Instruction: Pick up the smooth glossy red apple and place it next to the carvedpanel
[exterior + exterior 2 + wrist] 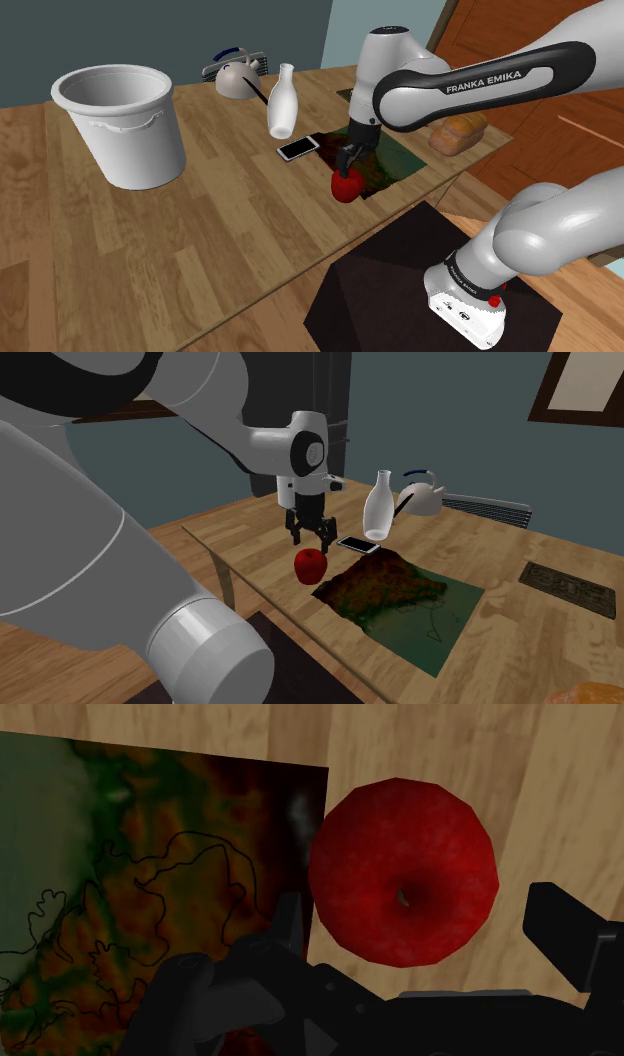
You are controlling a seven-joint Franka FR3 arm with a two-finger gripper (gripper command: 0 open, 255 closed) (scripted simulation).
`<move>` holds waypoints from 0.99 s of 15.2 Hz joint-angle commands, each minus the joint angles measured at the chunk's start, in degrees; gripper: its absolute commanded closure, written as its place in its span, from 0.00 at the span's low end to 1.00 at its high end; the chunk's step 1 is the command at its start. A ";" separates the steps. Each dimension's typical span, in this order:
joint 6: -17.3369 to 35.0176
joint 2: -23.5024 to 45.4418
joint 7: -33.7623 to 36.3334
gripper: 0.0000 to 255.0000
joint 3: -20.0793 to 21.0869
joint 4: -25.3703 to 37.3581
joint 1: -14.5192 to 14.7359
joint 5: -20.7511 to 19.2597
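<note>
The apple point(403, 871) is rendered in deep red with slightly darker mottling. Its outline is faintly faceted, and a dark dimple with a small stem stub is seen at its top in the wrist view. A weak sheen is visible on its skin in the second exterior view.

In the shoulder view it is found just right of the frame's centre, resting on the wooden table point(200, 250), just beside the near corner of the patterned sheet point(400, 597). The sheet is flat, with green, brown and red colouring. Whether the two touch cannot be told.

The gripper point(311, 537) is held directly above the apple. Its black fingers point(565, 939) are spread apart to either side of the fruit, and nothing is clasped.

Farther up in the shoulder view, a phone point(298, 148), a white bottle point(282, 100) and a kettle point(232, 78) are seen. A white bucket point(120, 120) is placed at the upper left, and a loaf point(458, 132) at the sheet's right.
</note>
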 commanded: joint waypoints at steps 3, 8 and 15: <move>0.00 0.00 0.00 1.00 0.00 0.00 0.00 0.00; 0.00 0.00 0.00 1.00 0.00 0.00 0.00 0.00; -4.33 -1.87 -0.36 1.00 -0.48 2.49 0.06 0.11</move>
